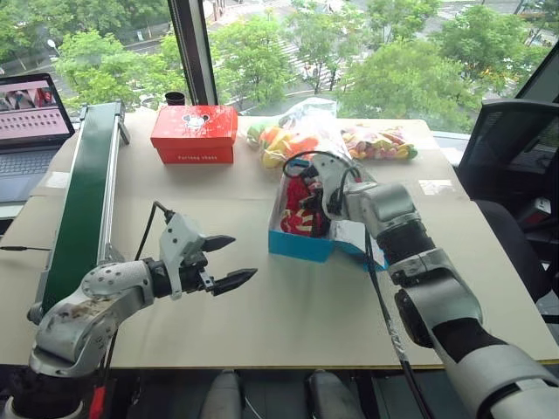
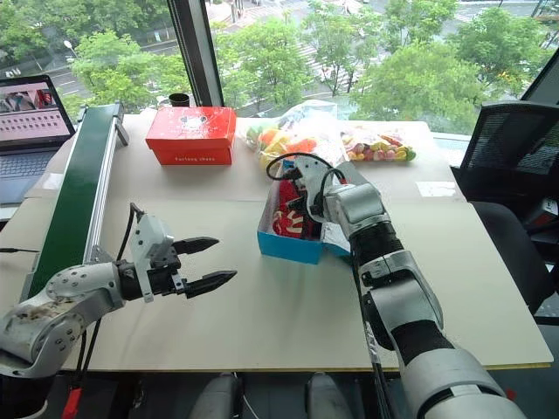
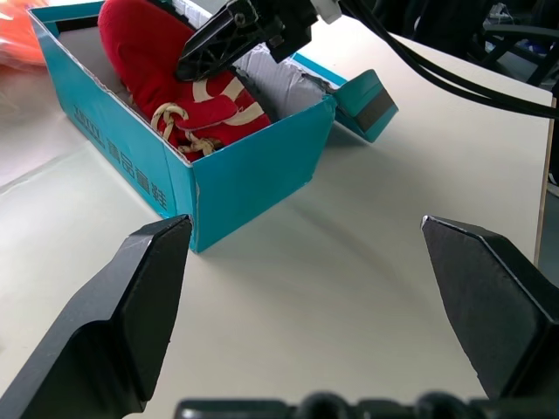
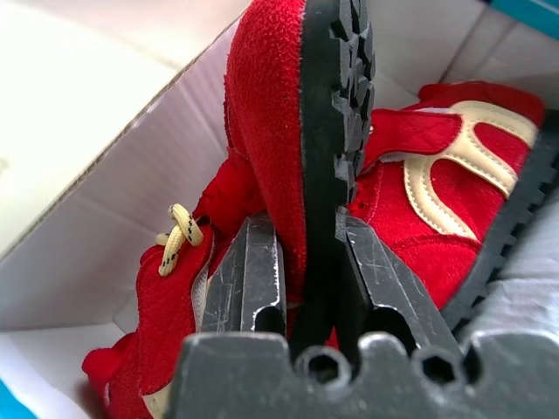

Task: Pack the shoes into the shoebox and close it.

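The light-blue shoebox (image 1: 301, 245) stands open at mid-table, its lid (image 3: 367, 100) folded open on the right side. Two red shoes lie inside. My right gripper (image 4: 306, 223) reaches down into the box, shut on one red shoe (image 4: 279, 105) that stands on edge, with one finger on its upper and the other on its black sole. The other shoe (image 4: 437, 201) lies beside it against the white wall. My left gripper (image 1: 240, 257) hovers open above the table, to the left of the box and apart from it, with nothing between its fingers (image 3: 131, 297).
A red box with a mouse print (image 1: 194, 133) sits at the back left. Bagged orange and yellow toys (image 1: 293, 138) and a bag of sweets (image 1: 380, 144) lie behind the shoebox. A green conveyor (image 1: 83, 201) runs along the left, with a laptop (image 1: 31, 113) beyond and a black chair (image 1: 507, 148) on the right.
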